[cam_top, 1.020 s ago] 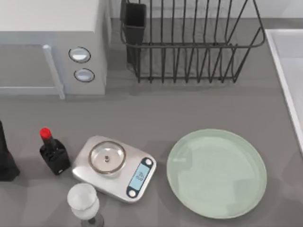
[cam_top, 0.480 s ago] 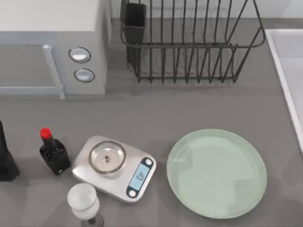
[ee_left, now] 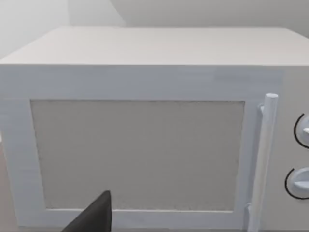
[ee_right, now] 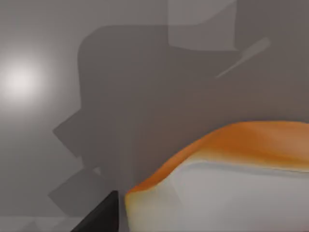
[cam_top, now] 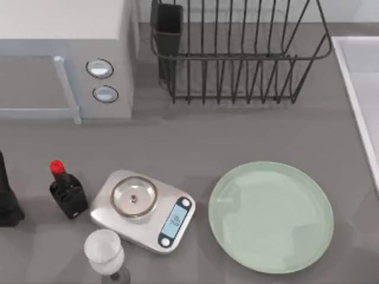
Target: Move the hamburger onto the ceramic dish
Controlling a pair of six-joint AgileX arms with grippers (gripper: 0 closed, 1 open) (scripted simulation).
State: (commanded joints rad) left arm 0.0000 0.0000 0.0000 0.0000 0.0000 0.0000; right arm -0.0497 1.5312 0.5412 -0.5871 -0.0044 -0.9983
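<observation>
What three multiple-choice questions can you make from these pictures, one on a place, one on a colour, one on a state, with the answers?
1. In the top view, where does the ceramic dish lie relative to the kitchen scale?
A. To its right
B. To its left
C. On top of it

2. What colour is the cap of the dark bottle?
A. Blue
B. Red
C. Yellow

3. What is on the ceramic dish?
A. The hamburger
B. A glass
C. Nothing

Answers:
1. A, the pale-green dish sits right of the scale, apart from it.
2. B, a red cap tops the bottle beside the scale.
3. C, its surface is bare; the hamburger looms close to the right wrist camera instead.
</observation>
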